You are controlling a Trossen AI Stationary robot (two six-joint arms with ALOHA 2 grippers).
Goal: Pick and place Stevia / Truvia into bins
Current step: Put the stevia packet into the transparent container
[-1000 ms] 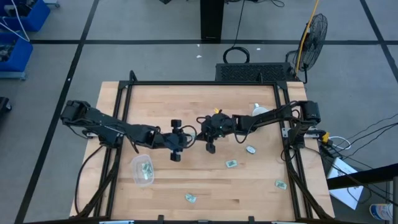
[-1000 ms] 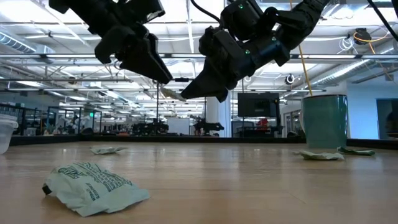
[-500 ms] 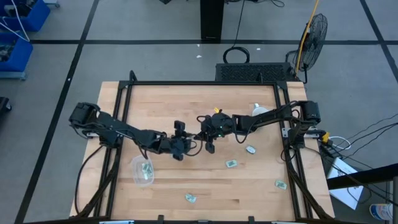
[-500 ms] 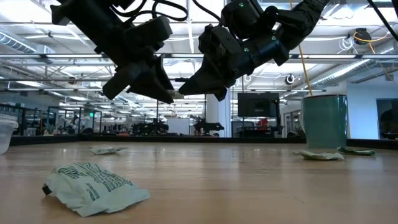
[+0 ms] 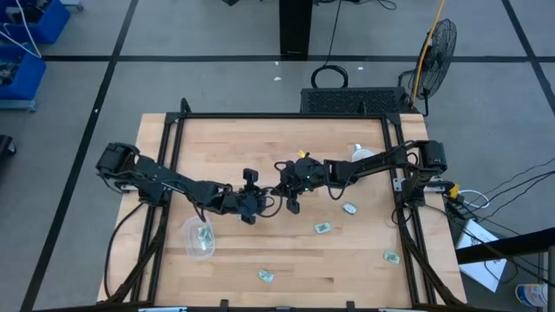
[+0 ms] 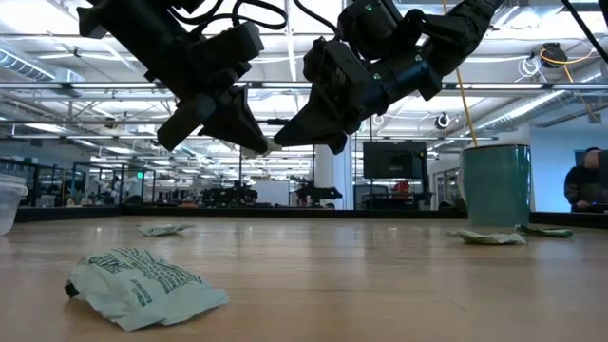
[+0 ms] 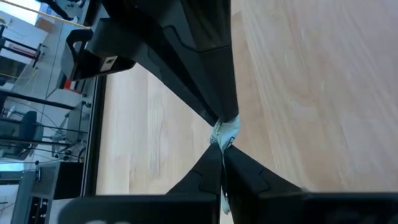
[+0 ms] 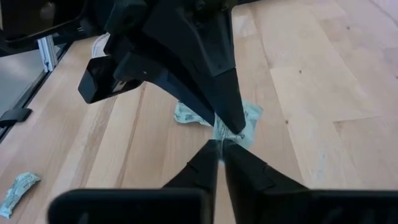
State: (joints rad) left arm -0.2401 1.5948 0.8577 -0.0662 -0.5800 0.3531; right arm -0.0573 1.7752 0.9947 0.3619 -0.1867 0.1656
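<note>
Mid-air handoff, nearly done

Counting four loose sachets (image 6: 142, 277) left on the table (image 5: 260, 139), at least one in the tub (image 5: 189, 246). Farther back: left gripper (image 7: 222, 144) pinched shut on held sachet (image 7: 226, 131), partly open a second ago, tip to tip with right gripper (image 8: 219, 146); can't tell its hold.

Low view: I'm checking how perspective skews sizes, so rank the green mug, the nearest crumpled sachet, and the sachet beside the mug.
1. nearest crumpled sachet, enlarged by nearness.
2. green mug.
3. sachet beside the mug.
</note>
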